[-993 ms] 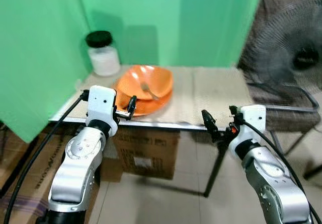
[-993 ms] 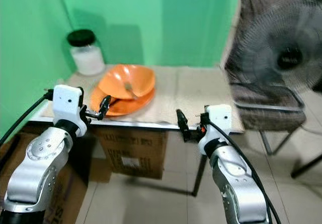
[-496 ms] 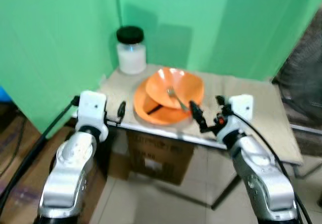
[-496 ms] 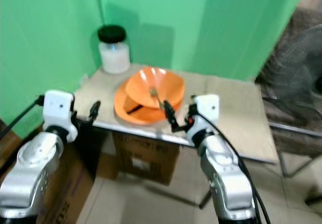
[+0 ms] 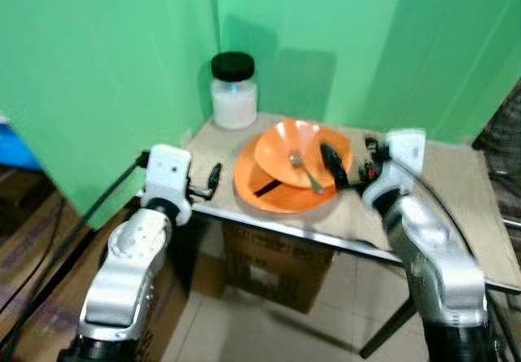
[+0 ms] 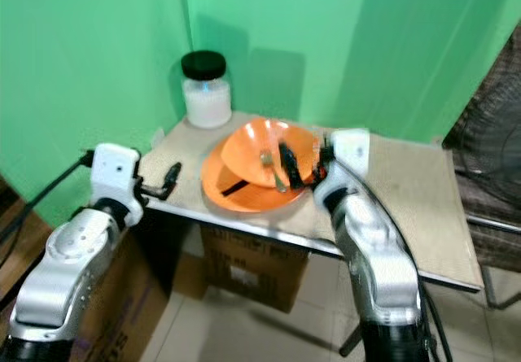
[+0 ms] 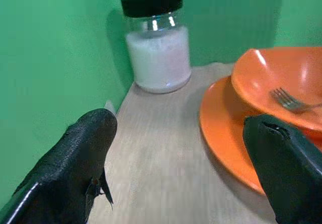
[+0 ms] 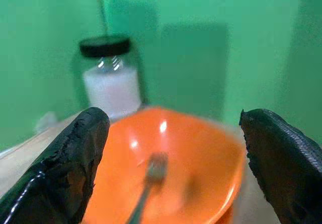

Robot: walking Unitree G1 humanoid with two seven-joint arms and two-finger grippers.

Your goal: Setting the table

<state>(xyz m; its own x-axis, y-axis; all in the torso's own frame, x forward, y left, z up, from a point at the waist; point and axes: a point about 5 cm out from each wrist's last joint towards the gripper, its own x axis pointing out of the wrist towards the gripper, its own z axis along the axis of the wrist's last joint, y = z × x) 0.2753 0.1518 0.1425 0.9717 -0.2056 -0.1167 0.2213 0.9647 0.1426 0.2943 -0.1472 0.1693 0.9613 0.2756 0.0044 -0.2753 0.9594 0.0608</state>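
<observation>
We are facing a small table (image 5: pixel 453 215) boxed in by green walls (image 5: pixel 106 61) behind and to our left. The orange bowl (image 5: pixel 303 154), sitting on an orange plate (image 5: pixel 260 189), is filling the left-centre of the top, and a black-lidded jar (image 5: pixel 234 91) is blocking the back left corner. The right half of the tabletop is lying bare. Our right gripper (image 5: pixel 334 165), fingers spread, is hanging over the bowl just beside the fork (image 5: pixel 303 172); our left gripper (image 5: pixel 213 175), spread, is waiting at the left front edge.

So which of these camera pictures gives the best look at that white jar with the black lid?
The left wrist view: the jar is close, sharp and whole, its white contents clear. The right wrist view shows it blurred behind the orange bowl. Both eye views show it small at the table's back corner.
</observation>
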